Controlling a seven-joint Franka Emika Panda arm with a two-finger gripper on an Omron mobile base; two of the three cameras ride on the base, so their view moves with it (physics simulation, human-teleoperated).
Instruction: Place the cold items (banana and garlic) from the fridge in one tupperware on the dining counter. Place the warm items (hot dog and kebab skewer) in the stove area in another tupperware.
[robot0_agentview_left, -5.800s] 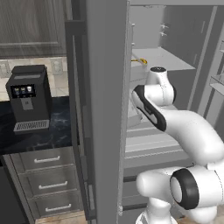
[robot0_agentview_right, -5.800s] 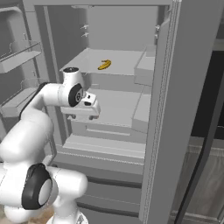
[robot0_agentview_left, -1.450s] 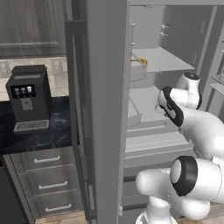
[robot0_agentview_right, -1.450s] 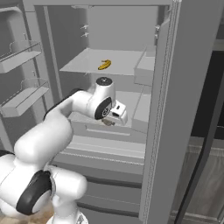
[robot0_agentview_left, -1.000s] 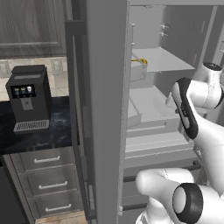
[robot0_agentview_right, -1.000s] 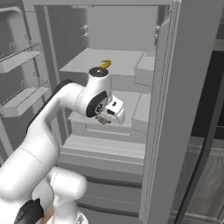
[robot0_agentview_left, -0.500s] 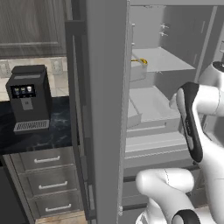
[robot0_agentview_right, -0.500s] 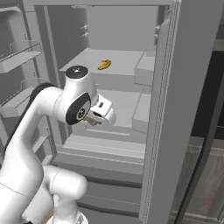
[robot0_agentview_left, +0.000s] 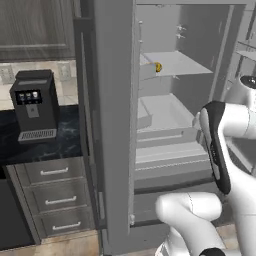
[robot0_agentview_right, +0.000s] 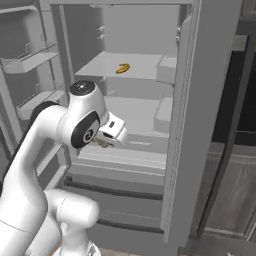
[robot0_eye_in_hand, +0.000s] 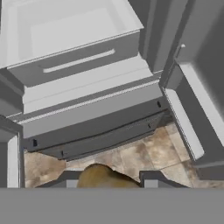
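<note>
End effector (robot0_eye_in_hand: 111, 178) closed to a narrow gap on the garlic (robot0_eye_in_hand: 101, 176), a tan rounded lump pinched between the two dark fingertips (robot0_eye_in_hand: 152, 176). From the right base view, same end effector (robot0_agentview_right: 104, 142) hanging in front of the open fridge (robot0_agentview_right: 212, 95), level with the lower shelf, pointing down and outward, a bit of tan showing under the white hand. Below it in the hand view, pale fridge drawers (robot0_eye_in_hand: 74, 54) stacked one above another, then brown tiled floor (robot0_eye_in_hand: 146, 153) at the fridge foot. Arm bent back from the hand, elbow near the left door bins (robot0_agentview_right: 31, 61).

Banana (robot0_agentview_right: 122, 68) lying on the upper fridge shelf, well above and behind the end effector, apart from it; seen in the left base view as a yellow spot (robot0_agentview_left: 158, 66) past the door edge.

Left of the fridge, black coffee machine (robot0_agentview_left: 33, 107) standing on a dark worktop (robot0_agentview_left: 50, 149) over grey drawer cabinets (robot0_agentview_left: 56, 196).
</note>
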